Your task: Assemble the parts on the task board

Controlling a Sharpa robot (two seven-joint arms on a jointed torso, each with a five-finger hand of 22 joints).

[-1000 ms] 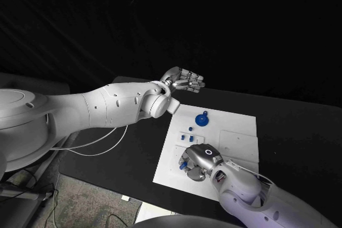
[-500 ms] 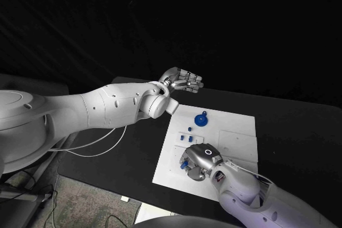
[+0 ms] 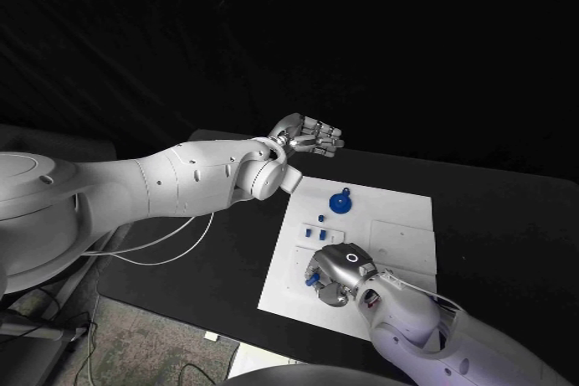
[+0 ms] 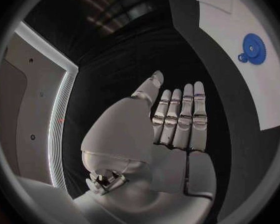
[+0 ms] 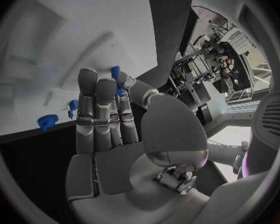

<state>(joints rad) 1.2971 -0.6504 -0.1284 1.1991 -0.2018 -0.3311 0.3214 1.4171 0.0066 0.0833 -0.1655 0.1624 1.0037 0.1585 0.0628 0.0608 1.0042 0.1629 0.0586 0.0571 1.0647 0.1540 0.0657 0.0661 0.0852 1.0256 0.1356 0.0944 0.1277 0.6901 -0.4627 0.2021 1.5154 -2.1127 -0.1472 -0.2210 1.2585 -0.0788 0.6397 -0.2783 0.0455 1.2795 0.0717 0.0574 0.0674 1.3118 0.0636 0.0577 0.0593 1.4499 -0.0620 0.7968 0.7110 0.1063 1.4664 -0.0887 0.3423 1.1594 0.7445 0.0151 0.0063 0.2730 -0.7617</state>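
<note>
On the black bench (image 3: 507, 210), a small blue part (image 5: 117, 79) is pinched by the right hand (image 3: 338, 273) low on the task board (image 3: 404, 206); it should be lowered squarely. The left hand (image 3: 308, 136), upper centre, is held open and empty.

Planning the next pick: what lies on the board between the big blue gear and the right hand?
In the head view, small blue pieces lie between the gear and the right hand.

The white left arm reaches far, its silver many-fingered left hand (image 3: 309, 136) raised, fingers straight and together, holding nothing. The silver many-fingered right hand (image 3: 336, 275) lies near, fingers curled.
</note>
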